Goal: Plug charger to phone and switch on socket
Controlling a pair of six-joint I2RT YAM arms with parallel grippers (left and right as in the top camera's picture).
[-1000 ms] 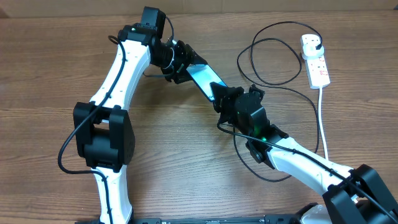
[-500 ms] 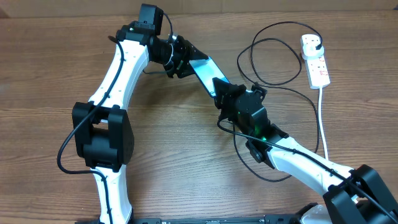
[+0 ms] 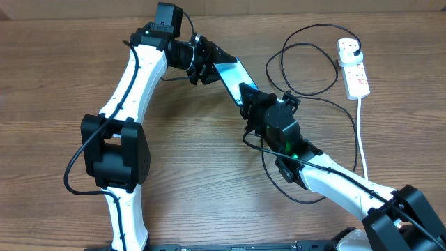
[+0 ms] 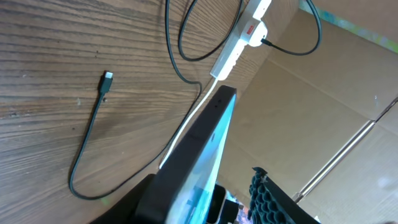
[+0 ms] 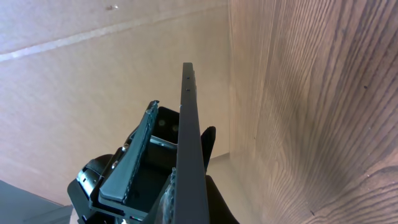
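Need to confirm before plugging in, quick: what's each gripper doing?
Left gripper: closed on the phone.
Right gripper: closed on the phone's other end.

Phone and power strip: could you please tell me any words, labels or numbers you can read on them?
No text can be read in any view.
The phone shows only a plain blue-teal screen; no lettering can be made out on it.
The power strip has red marks, too small to read as text.

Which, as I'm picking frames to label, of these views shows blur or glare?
Overhead: even light, sharp, soft shadows. Left wrist: table and charger tip crisp, nearest part of the phone soft. Right wrist: phone edge-on, blurring toward the lens; wood grain sharp.
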